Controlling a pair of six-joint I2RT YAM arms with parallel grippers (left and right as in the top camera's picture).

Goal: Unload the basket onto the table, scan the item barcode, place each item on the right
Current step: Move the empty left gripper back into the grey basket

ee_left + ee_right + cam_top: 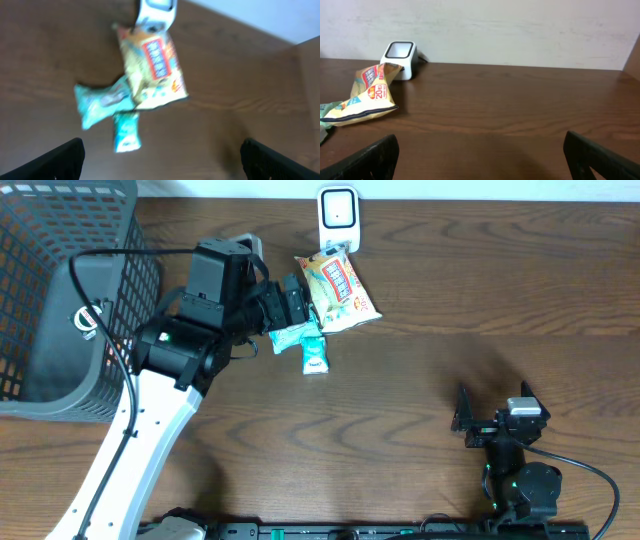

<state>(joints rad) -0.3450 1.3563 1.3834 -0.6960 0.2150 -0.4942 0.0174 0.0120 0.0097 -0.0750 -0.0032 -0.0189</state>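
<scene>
A yellow snack bag point(340, 290) lies flat on the brown table, its top corner against the white barcode scanner point(338, 215) at the back edge. A teal wrapper point(292, 336) and a small teal packet point(315, 358) lie at the bag's lower left. My left gripper point(300, 302) hovers open over the bag's left side and holds nothing. The blurred left wrist view shows the bag point(152, 67), the wrapper point(102, 102), the packet point(126, 131) and the scanner point(157, 10) beyond the open gripper point(162, 160). My right gripper point(493, 402) hovers open at the front right, empty.
A grey mesh basket point(30, 270) stands at the left edge with a cable running over it. From the right wrist view, the scanner point(400, 52) and the bag point(367, 95) lie far to the left, with bare wood ahead of the right gripper point(480, 160).
</scene>
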